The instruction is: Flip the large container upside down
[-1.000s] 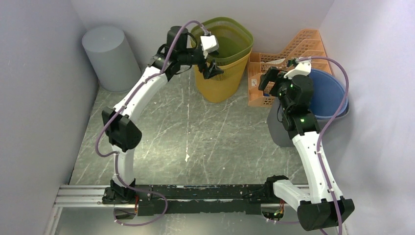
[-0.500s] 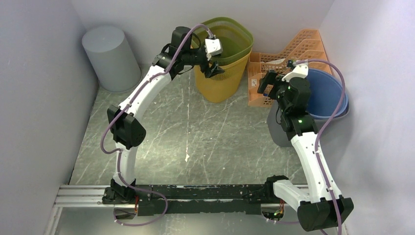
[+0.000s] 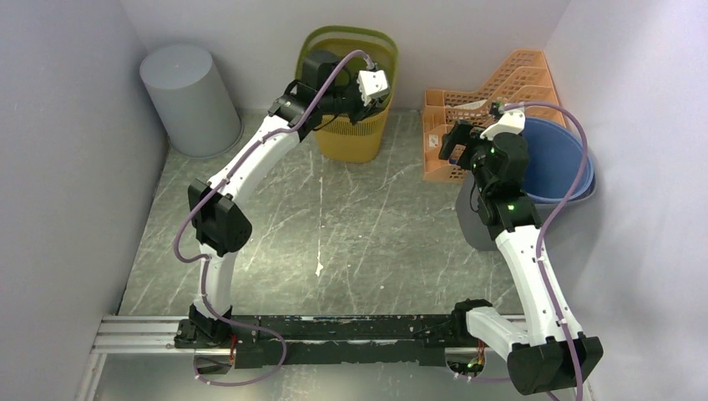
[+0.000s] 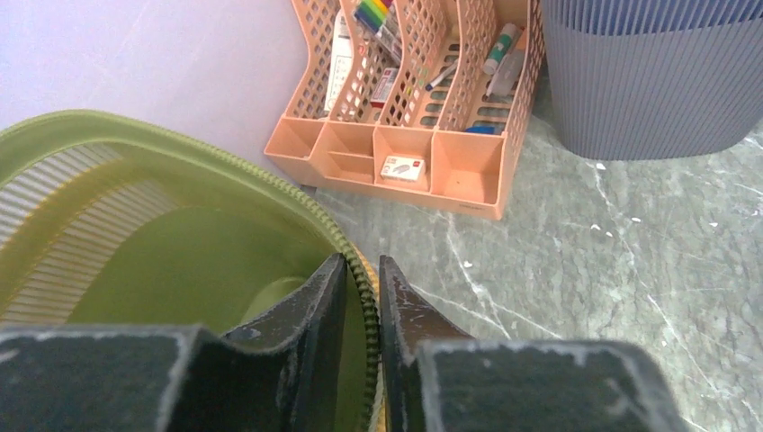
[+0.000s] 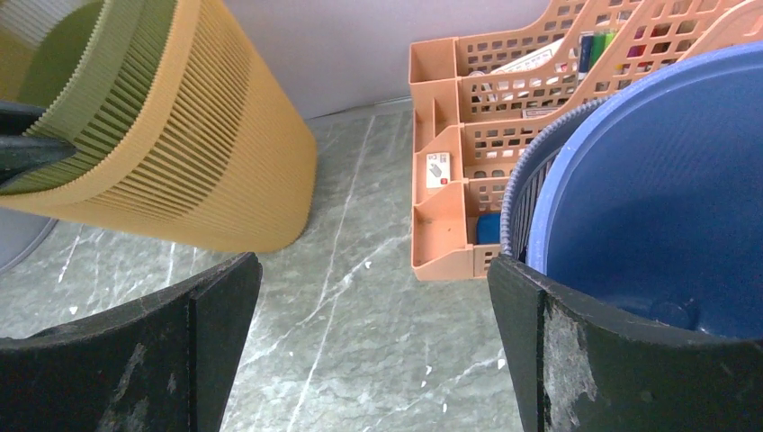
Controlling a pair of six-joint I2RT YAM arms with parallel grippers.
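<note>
Hauling basket back toward the wall this last second; my left pincer is clamped on its rim, body tilted beneath it. Flip begun, I reckon. Right pincer wide open, empty.

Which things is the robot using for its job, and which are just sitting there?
For the job: green-and-yellow basket, left gripper pinching its rim.
Just sitting there: orange organizer, blue bin, grey round bin.
</note>
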